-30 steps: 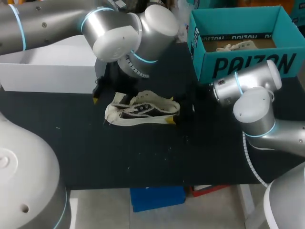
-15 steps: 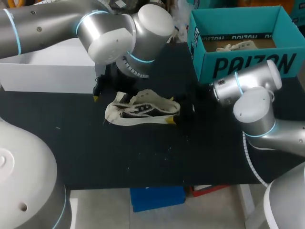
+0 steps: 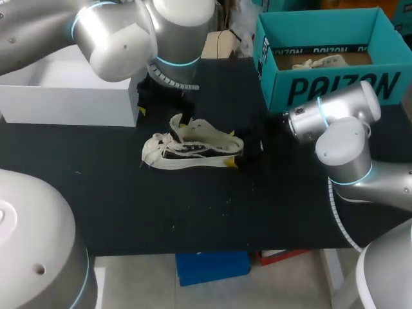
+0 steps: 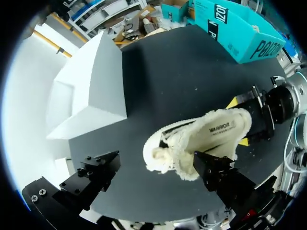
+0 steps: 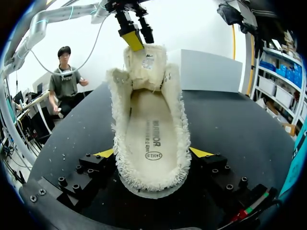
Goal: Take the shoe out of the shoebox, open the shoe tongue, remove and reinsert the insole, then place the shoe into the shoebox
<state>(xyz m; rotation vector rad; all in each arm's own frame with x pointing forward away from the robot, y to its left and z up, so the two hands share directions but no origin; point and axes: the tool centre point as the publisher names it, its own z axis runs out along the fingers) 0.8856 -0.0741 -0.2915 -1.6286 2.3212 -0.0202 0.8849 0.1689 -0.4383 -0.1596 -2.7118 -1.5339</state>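
Note:
A cream fleece-lined shoe (image 3: pixel 193 148) lies on the black table (image 3: pixel 193 212), its tongue (image 3: pixel 177 122) pulled upright. My right gripper (image 3: pixel 239 153) is shut on the heel, with a yellow tip on each side of the shoe (image 5: pixel 151 143). The insole (image 5: pixel 152 136) lies flat inside. My left gripper (image 3: pixel 161 114) stands wide open over the toe end. One of its fingers (image 5: pixel 133 40) touches the top of the tongue (image 5: pixel 144 60). In the left wrist view the shoe (image 4: pixel 206 139) sits beside one black finger (image 4: pixel 216 172), and my right gripper (image 4: pixel 261 115) holds its far end.
A teal shoebox (image 3: pixel 335 87) stands at the back right with another shoe (image 3: pixel 322 62) inside. A white box (image 3: pixel 71 96) stands at the back left, close to my left arm. Bare black table lies in front of the shoe.
My left arm has moved back and to the left, and the shoe's tongue has come up from lying flat to standing. The right arm and the heel have stayed put.

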